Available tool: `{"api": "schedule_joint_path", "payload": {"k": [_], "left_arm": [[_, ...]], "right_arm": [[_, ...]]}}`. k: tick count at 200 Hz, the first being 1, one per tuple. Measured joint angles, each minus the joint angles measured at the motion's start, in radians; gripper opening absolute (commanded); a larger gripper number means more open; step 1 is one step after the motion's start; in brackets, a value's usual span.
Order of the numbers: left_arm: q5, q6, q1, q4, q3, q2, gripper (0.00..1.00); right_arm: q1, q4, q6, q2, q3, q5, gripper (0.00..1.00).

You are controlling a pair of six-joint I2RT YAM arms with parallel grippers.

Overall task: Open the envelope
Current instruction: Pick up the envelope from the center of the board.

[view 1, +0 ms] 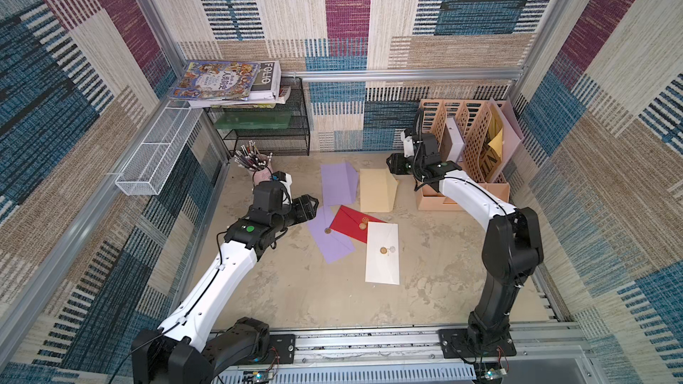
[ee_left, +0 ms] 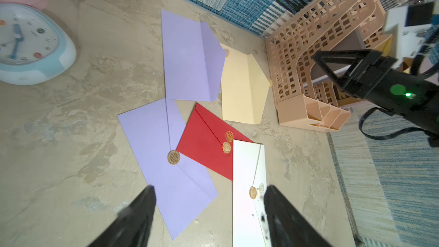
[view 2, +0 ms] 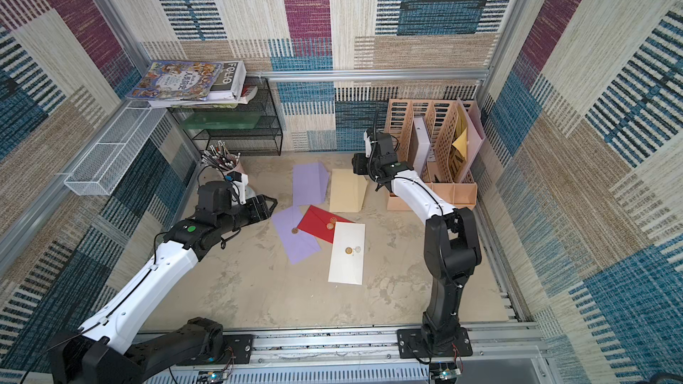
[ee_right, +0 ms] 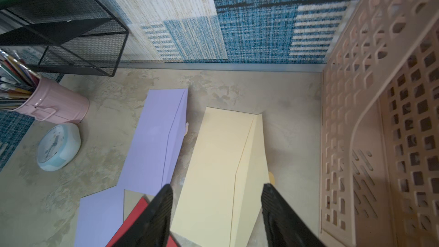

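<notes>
Patchwork carpet walls [view 1: 351, 12] in blue, plum and beige box in a mottled tan surface [view 1: 443, 282]; five envelopes lie near its middle. A cream envelope [view 1: 373, 190] lies toward the back, its flap lifted on the side facing a peach file rack [view 1: 476, 149]; a purple envelope [view 1: 336, 184] just beside it also has its flap unstuck. Nearer the front lie a second purple envelope [view 1: 330, 240], a red envelope [view 1: 349, 225] and a white envelope [view 1: 382, 258], the white one over a corner of the red; each is shut with a gold sticker [view 1: 383, 250]. The right claw [ee_right: 217, 186] hangs over the cream envelope, fingers spread, holding nothing; the left claw [ee_left: 209, 188] is spread wide too, empty, above the sealed purple and white ones. A pink pencil cup [ee_right: 59, 105] and a pale blue clock [ee_right: 58, 147] sit together near the left wall.
</notes>
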Motion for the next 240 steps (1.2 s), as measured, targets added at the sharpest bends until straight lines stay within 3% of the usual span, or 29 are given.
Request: {"api": "schedule_joint_path", "payload": {"k": [68,123,139,185,240], "left_arm": [[0.243,-0.053,-0.053,0.171,-0.079,0.191,0.68],[0.367,-0.074,-0.105,0.294,-0.050,0.369,0.66],[0.394,-0.095,-0.121,0.327,-0.042,0.442,0.64],[0.451,-0.125,-0.166,0.386,-0.010,0.570,0.63],[0.474,-0.162,-0.195,0.435,0.012,0.654,0.63]], "right_arm": [[0.123,-0.041,0.097,-0.324,-0.448,0.052,0.55],[0.186,-0.051,0.190,-0.492,-0.724,0.043,0.23],[0.201,-0.042,0.213,-0.507,-0.778,0.029,0.12],[0.256,-0.001,0.257,-0.486,-0.852,-0.014,0.07],[0.281,0.076,0.267,-0.369,-0.851,-0.030,0.07]]}}
